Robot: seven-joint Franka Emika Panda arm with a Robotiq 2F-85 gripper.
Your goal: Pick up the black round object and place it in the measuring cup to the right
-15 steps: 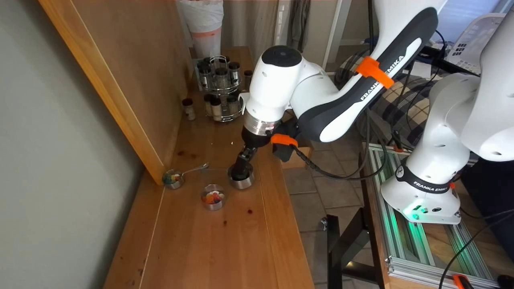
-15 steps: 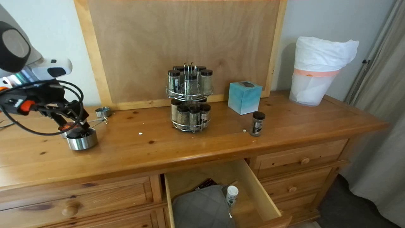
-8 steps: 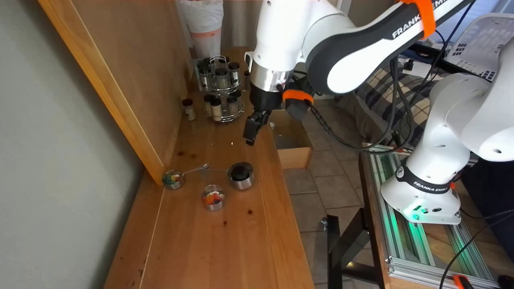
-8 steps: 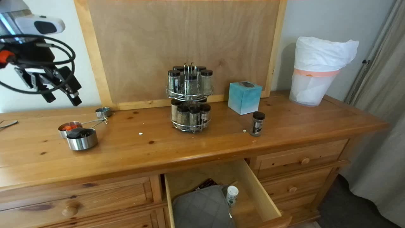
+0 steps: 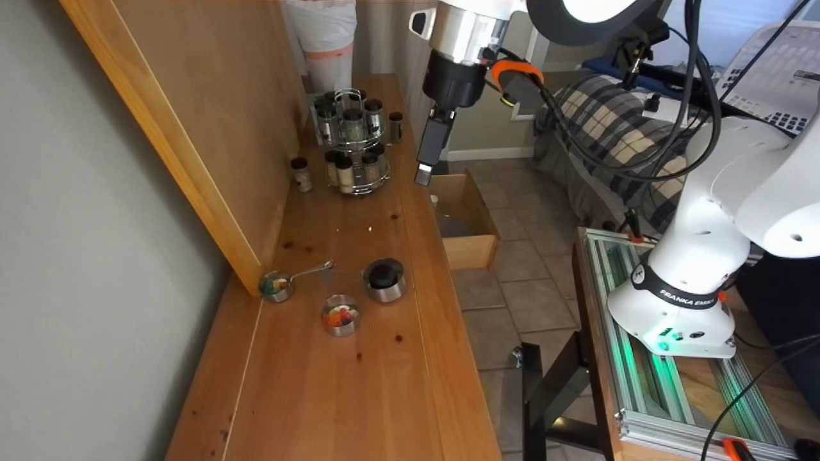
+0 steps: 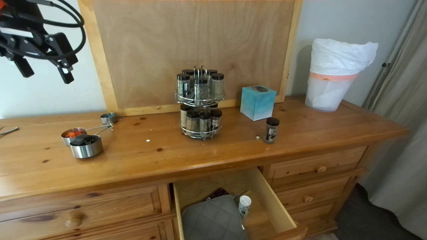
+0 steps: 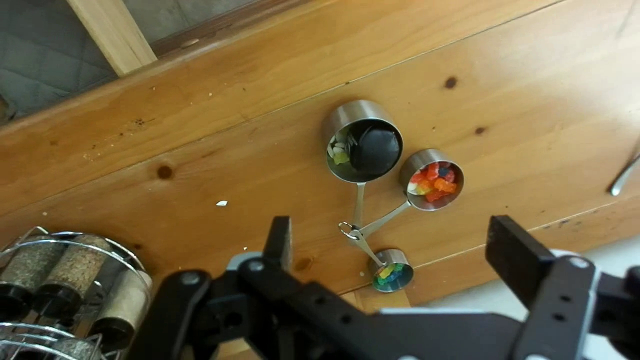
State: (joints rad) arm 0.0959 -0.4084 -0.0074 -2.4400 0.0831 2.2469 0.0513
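Honey-brown, knotty wood makes up the tabletop (image 6: 186, 160), and a framed board (image 6: 146, 50) stands upright at its back in both exterior views. Below, a drawer (image 6: 273, 204) is pulled out, with a grey quilted pad (image 6: 213, 220) lying in it. At one end of the tabletop stands a bin (image 6: 325, 96) with a white liner (image 6: 345, 56). Next in size come a two-tier wire rack (image 6: 200, 103) holding dark-capped jars (image 6: 217, 87), then the tool (image 6: 48, 75), released and hanging high, its jaws spread wide apart. Near the rack sits a blue tissue box (image 6: 256, 105). Then, in silvery metal, come the measuring cup (image 7: 352, 114), a middle cup (image 7: 415, 161) just beside it and a small cup (image 7: 395, 255) a little farther off. The black round object (image 7: 376, 150) lies inside the measuring cup, toward one side. Smaller are the pale pieces (image 7: 338, 146) beside it, the red and orange pieces (image 7: 436, 181) in the middle cup, and the green and yellow pieces (image 7: 392, 274) in the small cup. Tiniest are white flecks (image 7: 221, 203) on the tabletop.
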